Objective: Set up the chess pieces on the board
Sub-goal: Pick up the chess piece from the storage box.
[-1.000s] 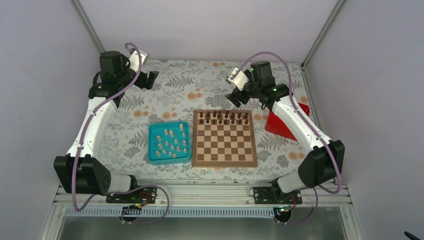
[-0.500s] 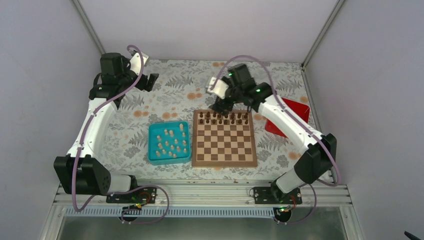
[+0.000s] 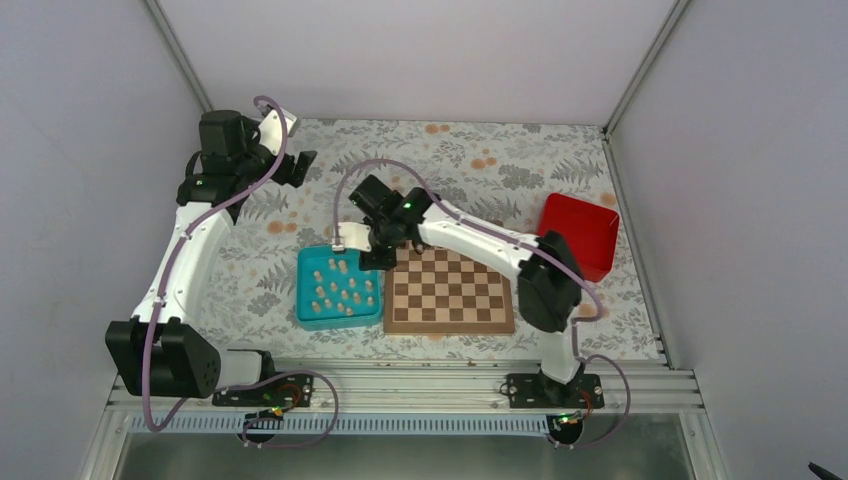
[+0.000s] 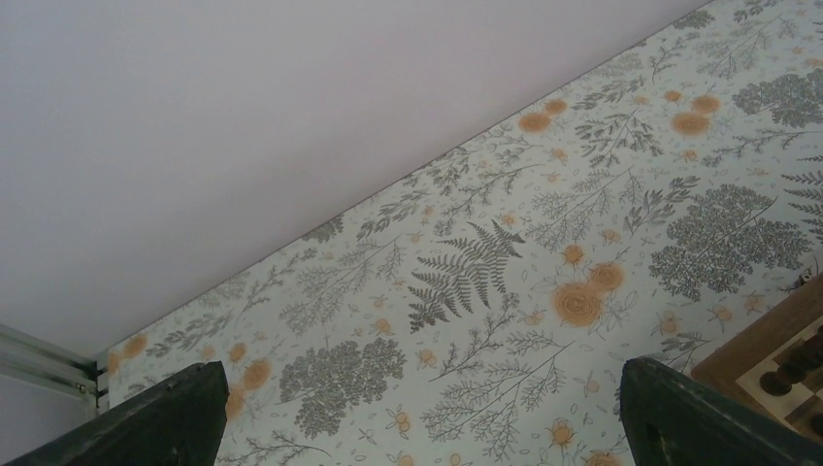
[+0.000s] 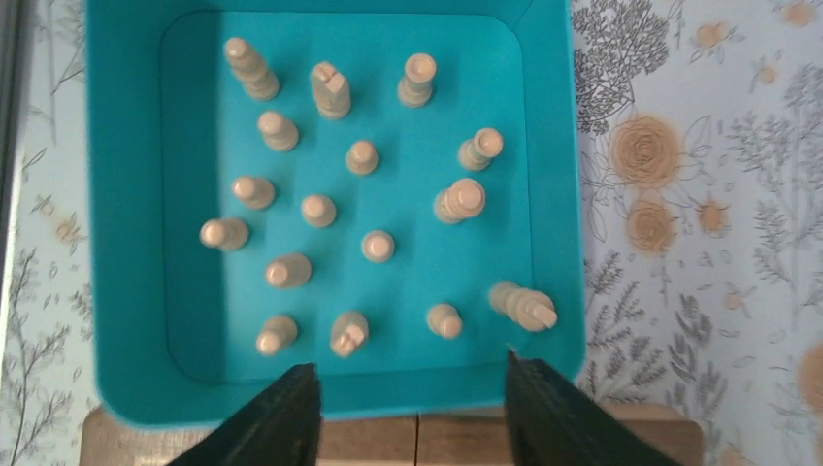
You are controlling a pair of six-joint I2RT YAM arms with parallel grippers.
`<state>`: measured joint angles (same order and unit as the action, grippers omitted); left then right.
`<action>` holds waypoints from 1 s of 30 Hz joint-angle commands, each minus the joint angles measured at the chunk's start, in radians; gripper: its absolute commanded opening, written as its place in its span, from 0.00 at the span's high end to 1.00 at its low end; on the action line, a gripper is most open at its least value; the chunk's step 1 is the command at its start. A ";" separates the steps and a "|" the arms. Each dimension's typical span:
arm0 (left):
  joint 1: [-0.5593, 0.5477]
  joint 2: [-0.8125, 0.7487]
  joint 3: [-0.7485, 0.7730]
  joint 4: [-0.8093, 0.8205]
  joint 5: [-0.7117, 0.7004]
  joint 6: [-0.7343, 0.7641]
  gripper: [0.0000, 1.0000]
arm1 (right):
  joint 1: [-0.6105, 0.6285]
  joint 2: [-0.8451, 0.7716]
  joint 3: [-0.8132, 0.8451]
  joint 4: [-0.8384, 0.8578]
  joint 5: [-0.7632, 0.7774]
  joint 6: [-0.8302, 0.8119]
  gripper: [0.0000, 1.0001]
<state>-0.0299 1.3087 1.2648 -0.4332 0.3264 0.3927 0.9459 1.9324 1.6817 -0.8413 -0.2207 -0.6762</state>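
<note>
Several pale chess pieces (image 5: 362,157) stand in a teal tray (image 5: 126,214), which sits just left of the board (image 3: 449,292); from above they show as pale dots (image 3: 336,291). My right gripper (image 5: 412,388) hovers over the tray's rim on the side that meets the board (image 5: 417,442). Its dark fingers (image 5: 281,413) stand apart with nothing between them. In the top view the right gripper (image 3: 378,255) sits between tray and board. My left gripper (image 3: 299,166) is raised at the back left, open and empty, with its fingertips (image 4: 146,417) far apart over the tablecloth.
A red box (image 3: 578,232) sits at the back right of the board. Dark pieces (image 4: 791,374) stand along the board's far edge, partly hidden by the right arm in the top view. A floral cloth (image 3: 480,165) covers the table, and grey walls close it in.
My right arm has swung from behind the board's far right corner leftward to the teal tray's edge, and its jaws have narrowed. The left arm has not moved.
</note>
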 commanded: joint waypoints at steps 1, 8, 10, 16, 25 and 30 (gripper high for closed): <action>0.004 -0.024 -0.013 0.036 0.003 0.011 0.00 | 0.013 0.115 0.135 -0.044 0.059 0.043 0.55; 0.014 -0.037 -0.031 0.047 0.011 0.009 0.00 | 0.012 0.203 0.217 -0.077 0.089 0.108 0.65; 0.016 -0.038 -0.035 0.050 0.012 0.009 0.00 | 0.013 0.209 0.223 -0.082 0.104 0.119 0.67; 0.022 -0.034 -0.043 0.056 0.025 0.005 0.00 | 0.012 0.216 0.219 -0.088 0.131 0.130 0.68; 0.028 -0.042 -0.051 0.058 0.033 0.002 0.00 | 0.010 0.248 0.220 -0.068 0.138 0.132 0.70; 0.033 -0.043 -0.054 0.061 0.037 0.002 0.00 | 0.008 0.267 0.223 -0.051 0.168 0.129 0.69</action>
<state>-0.0063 1.2881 1.2213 -0.3908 0.3359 0.3923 0.9600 2.1784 1.8782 -0.9127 -0.0891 -0.5591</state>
